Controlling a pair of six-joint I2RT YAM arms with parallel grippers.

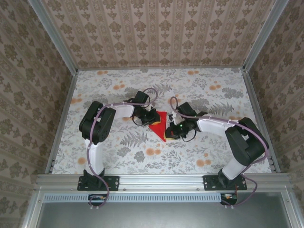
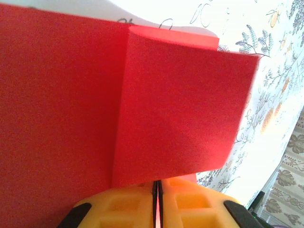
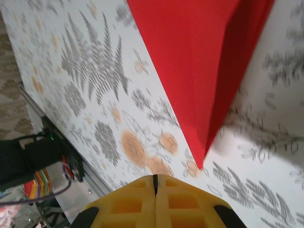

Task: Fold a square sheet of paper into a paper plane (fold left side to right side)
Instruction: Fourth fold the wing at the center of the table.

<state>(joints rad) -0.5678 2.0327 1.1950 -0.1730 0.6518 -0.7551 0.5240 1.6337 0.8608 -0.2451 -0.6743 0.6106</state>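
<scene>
thin, limp square sheet of paper (image 2: 180,109): left fingers (image 2: 126,209) apparently pinch its edge, the best hold; right fingers (image 3: 126,204) closed, empty, behind its tip.

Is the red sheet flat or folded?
Folded: from above the red sheet tapers to a point, and the left wrist view shows a flap doubled over it.

No readable text, label, brand, number or sign is being displayed; the worktop (image 1: 190,90) is being covered by a printed pattern of flowers and ferns, not lettering.
</scene>
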